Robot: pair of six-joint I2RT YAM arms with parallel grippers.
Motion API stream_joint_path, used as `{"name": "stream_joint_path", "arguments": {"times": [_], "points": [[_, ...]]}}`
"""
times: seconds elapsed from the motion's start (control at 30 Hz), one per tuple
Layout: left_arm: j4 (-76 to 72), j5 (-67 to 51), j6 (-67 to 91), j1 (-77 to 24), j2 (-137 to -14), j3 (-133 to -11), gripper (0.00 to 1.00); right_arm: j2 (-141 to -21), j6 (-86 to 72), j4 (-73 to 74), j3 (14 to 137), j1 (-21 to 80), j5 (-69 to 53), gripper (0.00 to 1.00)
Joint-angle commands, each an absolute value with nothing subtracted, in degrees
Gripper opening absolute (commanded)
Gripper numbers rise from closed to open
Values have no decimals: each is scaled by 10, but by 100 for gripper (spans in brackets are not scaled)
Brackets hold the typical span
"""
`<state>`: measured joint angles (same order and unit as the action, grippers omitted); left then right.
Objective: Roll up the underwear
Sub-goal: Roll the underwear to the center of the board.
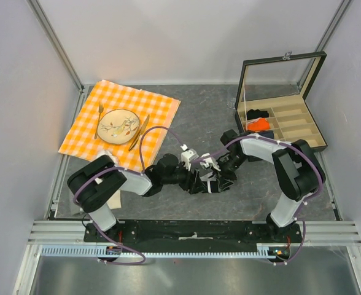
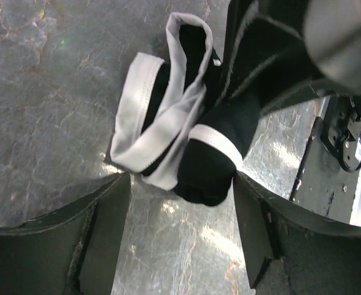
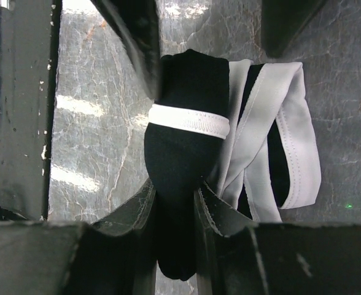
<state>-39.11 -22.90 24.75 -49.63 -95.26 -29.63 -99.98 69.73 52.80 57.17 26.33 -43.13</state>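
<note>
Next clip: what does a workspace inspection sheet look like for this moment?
Surface: grey marbled table.
Job's things: underwear partly rolled, white waistband loose beside the rolled part.
Clutter: checked cloth with plate, fork, knife; open box holding a black roll and an orange roll.
Grippers: left tool open, straddling the rolled end; right tool shut on the underwear.
Cables: purple cables looping off both arms.
Surroundings: white walls, metal frame.

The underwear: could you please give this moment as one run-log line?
underwear: partly rolled, waistband loose | right end effector: clamped on roll | left end effector: open, straddling roll
</note>
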Motion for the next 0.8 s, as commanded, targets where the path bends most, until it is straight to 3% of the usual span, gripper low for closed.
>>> {"name": "stream_joint_path", "arguments": {"times": [0.0, 0.1, 0.2, 0.23, 0.3, 0.37, 0.5, 0.77], "points": [[-378, -192, 219, -500, -994, -339, 72, -1022, 692, 554, 565, 263, -425, 29], [-371, -206, 224, -499, -1015, -352, 60, -1027, 689, 553, 565, 262, -425, 31], [-371, -227, 235, -499, -1026, -359, 35, -1032, 682, 553, 569, 259, -425, 34], [-368, -229, 236, -499, -1031, -362, 20, -1032, 679, 552, 570, 259, -425, 34], [-359, -231, 240, -499, -1034, -365, 3, -1026, 663, 553, 577, 256, -430, 37], [-335, -228, 245, -499, -1037, -369, 2, -1015, 656, 559, 587, 244, -436, 41], [-316, -219, 259, -499, -1038, -372, 2, -962, 638, 575, 612, 218, -453, 57], [-298, -202, 287, -500, -1036, -378, 2, -911, 579, 592, 650, 189, -489, 74]]}}
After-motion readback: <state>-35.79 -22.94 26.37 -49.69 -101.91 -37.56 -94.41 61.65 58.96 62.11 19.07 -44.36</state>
